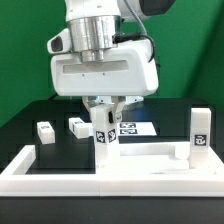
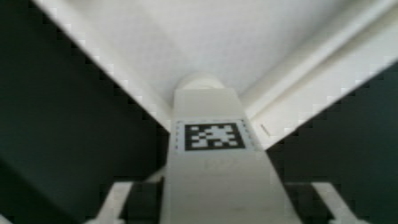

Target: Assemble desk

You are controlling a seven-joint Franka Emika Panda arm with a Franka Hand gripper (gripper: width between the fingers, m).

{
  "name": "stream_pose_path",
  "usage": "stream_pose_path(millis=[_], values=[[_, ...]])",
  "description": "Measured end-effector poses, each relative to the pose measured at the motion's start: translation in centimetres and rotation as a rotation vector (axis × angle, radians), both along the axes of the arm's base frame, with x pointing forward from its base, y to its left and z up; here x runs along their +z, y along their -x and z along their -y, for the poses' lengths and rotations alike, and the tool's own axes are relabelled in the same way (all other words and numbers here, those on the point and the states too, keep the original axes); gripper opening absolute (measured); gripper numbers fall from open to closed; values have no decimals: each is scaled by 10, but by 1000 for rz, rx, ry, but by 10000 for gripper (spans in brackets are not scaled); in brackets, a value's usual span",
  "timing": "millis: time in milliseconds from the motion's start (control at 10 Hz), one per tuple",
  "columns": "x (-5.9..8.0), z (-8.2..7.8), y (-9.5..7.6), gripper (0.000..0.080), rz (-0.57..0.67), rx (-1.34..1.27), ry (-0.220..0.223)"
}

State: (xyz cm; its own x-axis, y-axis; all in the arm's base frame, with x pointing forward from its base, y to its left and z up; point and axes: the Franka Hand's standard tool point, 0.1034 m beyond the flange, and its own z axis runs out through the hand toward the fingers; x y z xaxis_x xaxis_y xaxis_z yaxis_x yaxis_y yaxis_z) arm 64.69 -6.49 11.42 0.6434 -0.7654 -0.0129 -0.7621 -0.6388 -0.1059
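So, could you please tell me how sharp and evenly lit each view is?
Exterior view: even light, no harsh shadows, but soft; the white housing above the gripper is nearly blown out, and the tag on the leg reads only coarsely. Wrist view: the leg's tag is sharpest; the fingers at the frame edge are blurred.

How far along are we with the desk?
Looks done: the first leg stands upright at the desk top, at its corner on the exterior view's right. In hand: the pincer grips the second leg, upright by the top. Left: seating it, plus two loose legs lying on the table.
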Motion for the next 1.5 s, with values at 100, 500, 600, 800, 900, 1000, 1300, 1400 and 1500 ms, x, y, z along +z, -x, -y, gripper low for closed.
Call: stream_pose_path(millis=[100, 500, 600, 800, 900, 1000, 1300, 1400, 1500], values=[[0, -4, 0, 291, -14, -106, -1], [-1, -8, 1, 291, -42, -638, -105], [-2, -9, 0, 371, -42, -630, -104], [-1, -7, -1, 506, -25, -485, -79], [2, -6, -4, 618, 0, -328, -43], [3, -8, -4, 640, 15, -137, -20], [1, -10, -3, 648, 32, 110, 0], [1, -10, -3, 649, 38, 185, 6], [1, -9, -3, 649, 41, 230, 10]])
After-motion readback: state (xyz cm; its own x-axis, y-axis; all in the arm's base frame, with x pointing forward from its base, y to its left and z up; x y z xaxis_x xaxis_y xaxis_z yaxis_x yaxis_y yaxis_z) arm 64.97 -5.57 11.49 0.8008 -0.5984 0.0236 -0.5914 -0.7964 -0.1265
